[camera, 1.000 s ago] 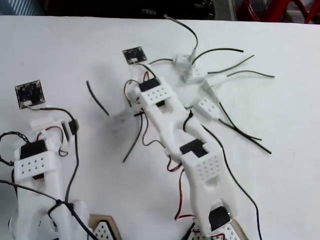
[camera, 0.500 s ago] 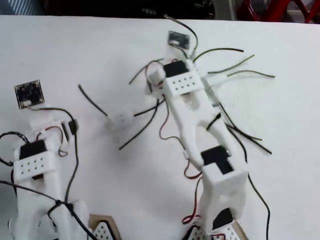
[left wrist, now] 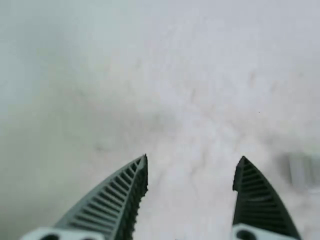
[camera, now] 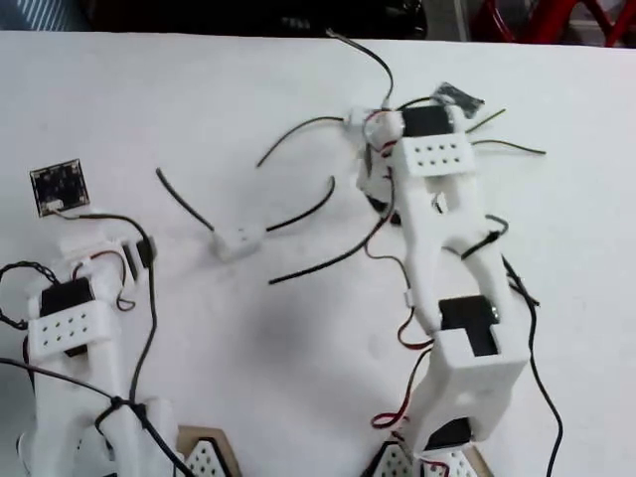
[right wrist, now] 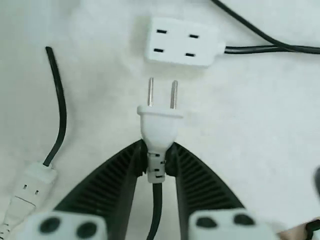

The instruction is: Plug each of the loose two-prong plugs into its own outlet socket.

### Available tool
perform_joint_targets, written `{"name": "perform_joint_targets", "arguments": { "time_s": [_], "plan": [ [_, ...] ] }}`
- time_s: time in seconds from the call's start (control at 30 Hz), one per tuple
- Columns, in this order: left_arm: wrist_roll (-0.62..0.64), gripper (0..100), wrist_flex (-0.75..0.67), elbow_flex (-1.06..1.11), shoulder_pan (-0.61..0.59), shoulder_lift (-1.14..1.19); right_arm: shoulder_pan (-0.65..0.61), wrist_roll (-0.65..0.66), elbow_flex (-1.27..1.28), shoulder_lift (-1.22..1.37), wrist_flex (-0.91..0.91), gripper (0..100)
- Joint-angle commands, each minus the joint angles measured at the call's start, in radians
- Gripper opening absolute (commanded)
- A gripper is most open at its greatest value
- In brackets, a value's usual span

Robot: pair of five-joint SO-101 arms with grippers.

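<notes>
— Right hand (right wrist: 156, 148) has hold of something, doesn't it?
— It does. Its fingers are closed on the neck of a two-prong plug (right wrist: 159, 120), just behind the white body. The prongs (right wrist: 173, 94) stick straight out ahead of the fingertips.
— And the outlet socket (right wrist: 180, 42)?
— Just ahead of the prong tips, not touching them, lying loose on the tabletop (right wrist: 260, 130). Its cord (right wrist: 260, 49) trails off to one side of the hand.
— So what could spoil the push?
— Probably three things. The prongs look offset toward one end of the block rather than squarely facing a pair of slots, so a straight drive might strike plastic. Nothing braces the socket, so any contact off the slots would likely shove it away instead of seating. And the grip sits on the thin neck, so resistance at the tips could pivot the plug between the fingers.
— Couldn't the left hand (left wrist: 194, 160) steady it?
— Not from where it hangs: its fingers are spread with nothing between them, above bare tabletop, well apart from the socket.
</notes>
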Motion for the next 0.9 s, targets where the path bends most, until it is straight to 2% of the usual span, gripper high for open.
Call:
{"name": "perform_joint_targets", "arguments": {
  "time_s": [0.0, 0.07, 0.13, 0.27, 0.4, 0.6, 0.67, 0.73, 0.87],
  "plan": [
    [-0.011, 28, -0.02, -0.005, -0.01, -0.027, 0.013, -0.005, -0.043, -0.061, 0.039, 17.9],
    [-0.011, 28, -0.02, -0.005, -0.01, -0.027, 0.001, -0.003, -0.023, -0.068, 0.039, 23.0],
    [-0.011, 28, -0.02, -0.003, -0.01, -0.027, -0.012, 0.023, -0.002, -0.085, 0.039, 23.2],
    [-0.011, 28, -0.02, -0.003, -0.01, -0.027, -0.013, 0.213, 0.034, -0.154, 0.038, 23.2],
    [-0.011, 28, -0.02, -0.003, -0.01, -0.025, 0.031, 0.62, 0.083, -0.237, 0.038, 23.2],
    [-0.011, 28, -0.02, -0.003, -0.01, -0.025, 0.119, 1.416, 0.269, -0.323, 0.038, 23.2],
    [-0.011, 28, -0.02, -0.003, -0.01, -0.025, 0.148, 1.634, 0.35, -0.335, 0.038, 23.2],
    [-0.011, 28, -0.02, -0.003, -0.008, -0.025, 0.179, 1.792, 0.427, -0.338, 0.036, 23.2],
    [-0.011, 28, -0.052, 0.018, -0.007, -0.028, 0.216, 1.996, 0.529, -0.334, -0.045, 23.2]
  ]
}}
